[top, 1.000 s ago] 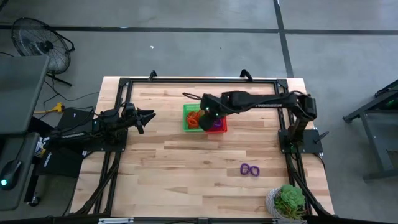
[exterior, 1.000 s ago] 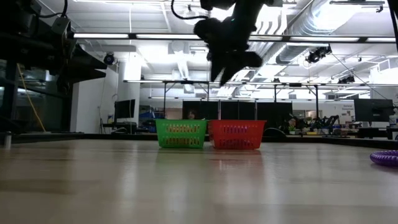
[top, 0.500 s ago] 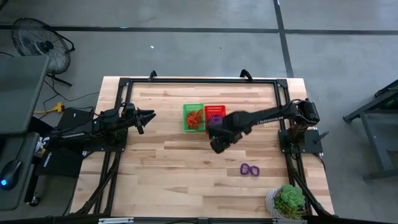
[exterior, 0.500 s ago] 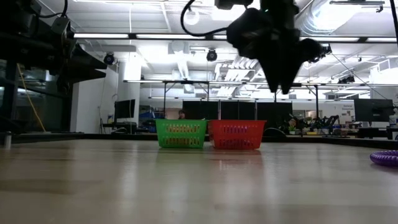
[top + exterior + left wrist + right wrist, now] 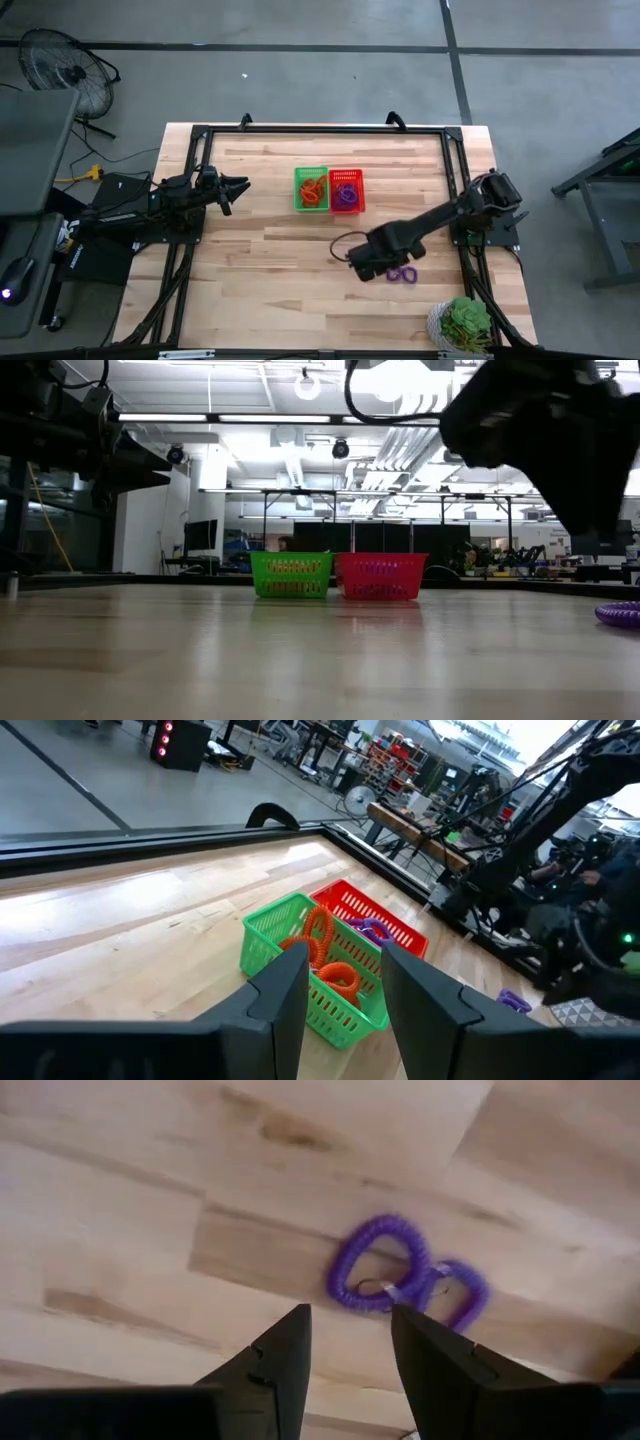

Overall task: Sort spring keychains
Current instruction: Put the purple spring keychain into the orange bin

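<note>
Two purple spring keychains (image 5: 402, 273) lie flat on the table near its front right; they also show in the right wrist view (image 5: 400, 1277) and at the low view's right edge (image 5: 620, 613). My right gripper (image 5: 366, 266) hangs open and empty above the table, just left of them. The green basket (image 5: 311, 188) holds orange keychains (image 5: 325, 952). The red basket (image 5: 347, 190) holds purple ones (image 5: 372, 929). My left gripper (image 5: 240, 184) waits open at the table's left, pointing toward the baskets.
A potted green plant (image 5: 462, 324) stands at the front right corner, close to the purple keychains. A black frame (image 5: 320, 130) runs along the table's far and side edges. Bare wood lies between the baskets and the front edge.
My right gripper has swung from above the baskets toward the table's near edge and right, coming down over the two purple keychains. The keychains and the baskets have stayed where they were.
</note>
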Robot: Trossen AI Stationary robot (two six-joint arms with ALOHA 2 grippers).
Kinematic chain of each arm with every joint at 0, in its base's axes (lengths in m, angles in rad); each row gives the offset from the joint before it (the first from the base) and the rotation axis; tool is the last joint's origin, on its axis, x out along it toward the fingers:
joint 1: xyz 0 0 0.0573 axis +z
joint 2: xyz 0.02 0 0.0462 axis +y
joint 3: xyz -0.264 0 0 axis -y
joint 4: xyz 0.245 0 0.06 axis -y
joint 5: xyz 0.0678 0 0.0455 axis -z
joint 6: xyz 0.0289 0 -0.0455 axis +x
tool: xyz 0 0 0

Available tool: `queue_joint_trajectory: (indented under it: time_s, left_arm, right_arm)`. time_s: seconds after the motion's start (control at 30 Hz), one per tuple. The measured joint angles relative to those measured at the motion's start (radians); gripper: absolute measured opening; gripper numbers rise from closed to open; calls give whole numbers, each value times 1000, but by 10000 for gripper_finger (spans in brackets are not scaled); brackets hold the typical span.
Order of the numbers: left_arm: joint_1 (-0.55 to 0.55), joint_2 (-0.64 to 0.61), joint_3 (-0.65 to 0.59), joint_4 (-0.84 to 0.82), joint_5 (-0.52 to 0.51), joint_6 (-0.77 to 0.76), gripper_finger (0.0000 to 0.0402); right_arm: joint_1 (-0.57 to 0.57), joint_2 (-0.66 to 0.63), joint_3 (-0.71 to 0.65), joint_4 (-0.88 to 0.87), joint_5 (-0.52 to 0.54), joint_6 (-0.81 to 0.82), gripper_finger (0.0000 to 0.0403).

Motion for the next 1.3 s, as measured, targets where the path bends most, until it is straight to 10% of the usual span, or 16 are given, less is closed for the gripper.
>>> queue_joint_trajectory:
  time_s: [1.3]
  left_arm:
    - [0, 0, 0, 0, 0, 0, 126]
  right_arm:
    - [41, -4, -310, 457, -13, 183, 89]
